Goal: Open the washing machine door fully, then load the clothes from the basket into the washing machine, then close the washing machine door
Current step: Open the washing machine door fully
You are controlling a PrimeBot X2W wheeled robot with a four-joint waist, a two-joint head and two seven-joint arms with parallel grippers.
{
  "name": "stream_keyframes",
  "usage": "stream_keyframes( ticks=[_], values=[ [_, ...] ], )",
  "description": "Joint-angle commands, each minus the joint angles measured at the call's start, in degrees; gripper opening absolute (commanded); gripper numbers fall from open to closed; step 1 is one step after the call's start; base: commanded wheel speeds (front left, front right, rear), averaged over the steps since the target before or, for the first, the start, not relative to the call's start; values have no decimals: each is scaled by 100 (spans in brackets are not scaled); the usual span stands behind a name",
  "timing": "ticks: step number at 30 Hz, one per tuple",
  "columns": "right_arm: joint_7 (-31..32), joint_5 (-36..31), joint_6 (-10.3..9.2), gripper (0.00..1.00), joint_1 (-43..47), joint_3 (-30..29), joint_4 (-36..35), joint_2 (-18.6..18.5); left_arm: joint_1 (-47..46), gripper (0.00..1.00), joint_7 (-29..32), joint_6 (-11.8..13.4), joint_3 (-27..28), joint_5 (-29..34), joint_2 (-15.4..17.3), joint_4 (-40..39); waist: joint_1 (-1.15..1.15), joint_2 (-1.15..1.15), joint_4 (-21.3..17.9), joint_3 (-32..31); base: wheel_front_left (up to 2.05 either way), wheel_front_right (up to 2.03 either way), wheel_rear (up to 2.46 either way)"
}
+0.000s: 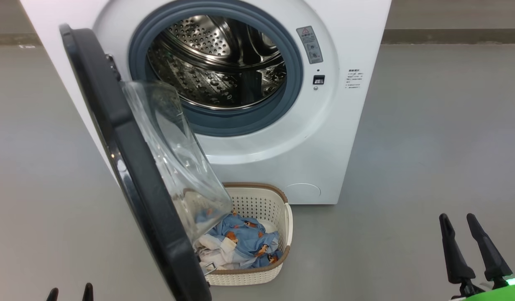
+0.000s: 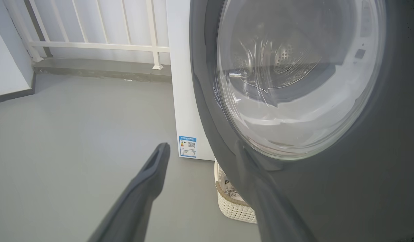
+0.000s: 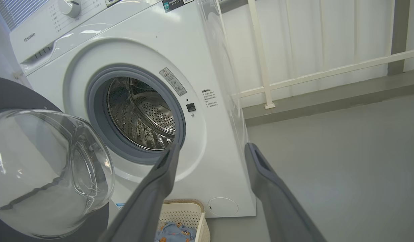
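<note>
The white washing machine [image 1: 282, 159] stands ahead with its steel drum [image 1: 224, 62] exposed. Its door [image 1: 127, 167] is swung out toward me, the clear glass bowl [image 1: 173, 159] facing right. Below it on the floor sits the basket [image 1: 261, 205], holding the light blue printed clothes [image 1: 244, 238] and a white piece. My left gripper [image 1: 70, 289] is open at the lower left, on the door's outer side [image 2: 328, 188]. My right gripper [image 1: 457, 217] is open at the lower right, away from the basket. The right wrist view looks past open fingers [image 3: 166, 168] at the drum [image 3: 139, 114], basket [image 3: 183, 211] and clothes [image 3: 175, 232].
Grey floor [image 1: 429, 146] spreads on both sides of the machine. A white railing [image 2: 92, 43] on a low grey ledge runs behind it. A blue label sticker [image 2: 187, 146] sits low on the machine's side. The open door overhangs the basket's left part.
</note>
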Motion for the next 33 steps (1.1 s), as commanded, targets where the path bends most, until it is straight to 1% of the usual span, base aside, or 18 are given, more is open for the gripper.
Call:
stream_keyframes(
  ticks=[1,2,3,5,8,12,15,22,27,33],
  values=[
    [-68,-516,10,100,-10,-82,-117,27,-79,100,-37,27,201,-37,74,-192,0,0,-55,-6,0,0,0],
    [-68,-787,10,100,2,-172,-130,87,-67,100,-37,26,207,-37,74,-201,0,0,-69,-4,0,0,0],
    [-68,-787,10,100,2,-172,-130,87,-67,100,-37,26,207,-37,74,-201,0,0,-69,-4,0,0,0],
    [-68,-1256,10,100,41,-293,-143,188,-50,100,-37,24,217,-36,74,-217,0,0,-87,-2,0,0,0],
    [-68,-1747,10,100,66,-441,-181,329,-35,100,-37,18,219,-30,74,-228,0,0,-91,3,0,0,0],
    [-68,-2145,10,100,66,-618,-216,497,-38,100,-37,13,218,-38,74,-232,0,0,-81,17,0,0,0],
    [-68,-2322,10,100,86,-690,-156,596,-46,100,-37,10,206,-42,74,-227,0,0,-73,27,0,0,0],
    [-69,-2599,10,100,133,-759,282,738,-59,100,-37,6,220,-44,74,-219,0,0,-59,42,0,0,0],
    [-69,-2691,10,100,148,-815,367,819,-51,100,-37,3,233,-38,74,-229,0,0,-51,54,0,0,0],
    [-69,-2685,10,100,91,-782,368,815,-45,100,-37,10,230,-45,74,-244,0,0,-53,71,0,0,0]
  ],
)
